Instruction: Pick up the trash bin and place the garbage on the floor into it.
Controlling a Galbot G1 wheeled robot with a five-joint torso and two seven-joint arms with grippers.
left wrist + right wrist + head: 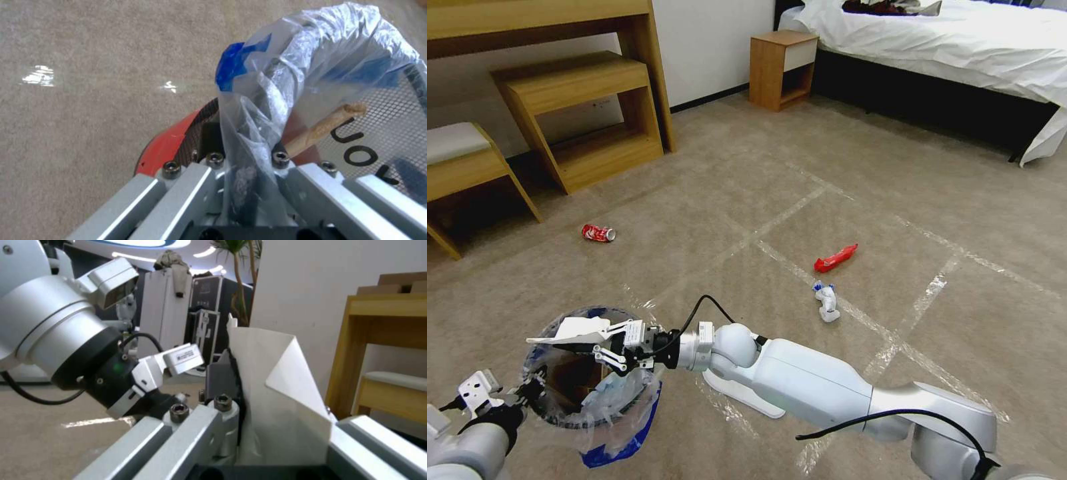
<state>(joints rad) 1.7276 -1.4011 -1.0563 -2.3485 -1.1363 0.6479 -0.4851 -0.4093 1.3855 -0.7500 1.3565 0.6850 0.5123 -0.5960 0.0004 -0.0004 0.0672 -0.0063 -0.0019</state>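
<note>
The trash bin [590, 413], round and lined with a crinkled clear bag, hangs at the lower left, and my left gripper [532, 390] is shut on its near rim. In the left wrist view the left gripper [249, 156] pinches bag and rim beside the bin's red wall [164, 146], and a wooden stick [325, 128] lies inside. My right gripper [575, 340] is shut on a white flat slipper [577, 329] directly over the bin's mouth. The right wrist view shows that slipper [276, 390] folded in the right gripper [249, 400]. On the floor [707, 200] lie a slipper [740, 395], a red can [598, 233], a red wrapper [835, 258] and a white tissue [827, 302].
A wooden desk with a step shelf [584, 113] and a bench [460, 160] stand at the back left. A small nightstand [780, 67] and a bed [947, 47] are at the back right. Tape strips [894, 340] cross the carpet.
</note>
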